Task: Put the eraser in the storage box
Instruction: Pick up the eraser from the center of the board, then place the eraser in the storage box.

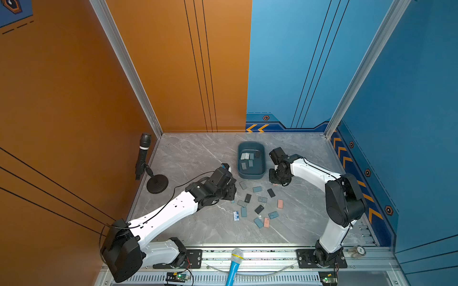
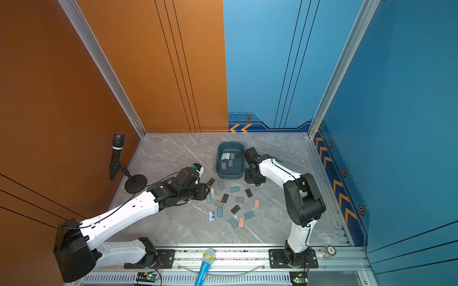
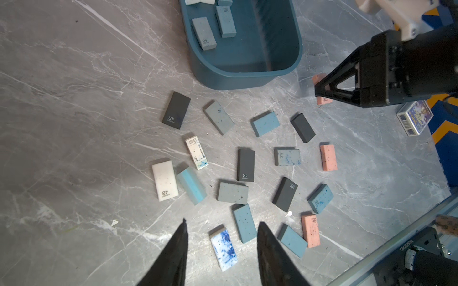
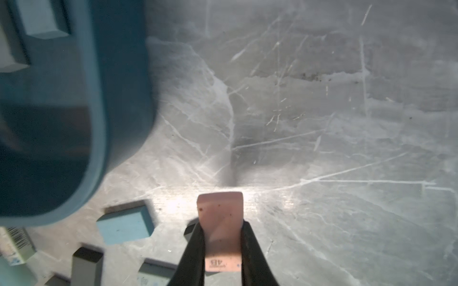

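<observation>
The pink eraser [image 4: 219,210] is being gripped by the right pincer [image 4: 222,224], whose jaws are being pressed shut against its two long side faces. It is being held low over the desk [image 4: 322,111], just beside a rounded corner of the storage box [image 4: 96,123] and outside its wall. Whether it is being carried clear of the desk cannot be told. In both top views the pink eraser is being hidden beneath the pincer, which is being seen next to the storage box [image 1: 250,175].

The long axis of the pink eraser is being run between the two fingers [image 4: 250,247]. The end printed "4B" is being turned toward the wrist, and the plain end is being pushed out past the fingertips. Its broad face is being shown to the wrist camera. From the left wrist view, the axis appears to be lying roughly along the long sides of the box.

The piece is being judged light, rubbery and slightly yielding, grippy rather than slippery, and not fragile. A hold across the narrow width, near mid-length, is being judged best, since a grip close to one end could let it swing.

The left pincer [image 3: 223,221] is being held open and empty above the loose erasers [image 3: 245,164] scattered on the desk.
</observation>
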`<state>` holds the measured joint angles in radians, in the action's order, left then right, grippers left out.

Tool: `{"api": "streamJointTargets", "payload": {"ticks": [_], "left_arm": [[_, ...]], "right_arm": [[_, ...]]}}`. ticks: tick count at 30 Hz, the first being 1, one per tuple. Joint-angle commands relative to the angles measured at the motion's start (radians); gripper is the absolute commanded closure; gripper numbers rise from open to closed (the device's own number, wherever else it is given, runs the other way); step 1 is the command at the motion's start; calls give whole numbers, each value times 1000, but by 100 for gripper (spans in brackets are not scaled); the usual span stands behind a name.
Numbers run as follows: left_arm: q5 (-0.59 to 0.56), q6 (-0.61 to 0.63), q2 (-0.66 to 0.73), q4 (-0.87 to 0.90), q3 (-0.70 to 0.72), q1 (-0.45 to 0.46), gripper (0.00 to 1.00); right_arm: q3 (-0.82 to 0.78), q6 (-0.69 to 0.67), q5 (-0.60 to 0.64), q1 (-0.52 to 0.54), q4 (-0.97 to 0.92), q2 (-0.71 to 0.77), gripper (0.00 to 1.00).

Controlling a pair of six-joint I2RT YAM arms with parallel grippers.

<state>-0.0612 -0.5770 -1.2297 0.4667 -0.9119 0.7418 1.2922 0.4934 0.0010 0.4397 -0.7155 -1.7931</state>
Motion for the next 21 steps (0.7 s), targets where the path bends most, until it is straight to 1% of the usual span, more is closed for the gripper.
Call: {"api": "streamJointTargets", "payload": {"ticks": [1, 10, 21], "left_arm": [[-22, -15, 22, 26, 26, -14, 53], [-11, -10, 28, 26, 36, -35, 54], [11, -7, 37, 32, 51, -67, 54]], "right_arm": [[83, -13, 2, 27, -62, 51, 80], [315, -41, -6, 86, -148, 17, 79], [556, -44, -41, 134, -173, -135, 79]]}}
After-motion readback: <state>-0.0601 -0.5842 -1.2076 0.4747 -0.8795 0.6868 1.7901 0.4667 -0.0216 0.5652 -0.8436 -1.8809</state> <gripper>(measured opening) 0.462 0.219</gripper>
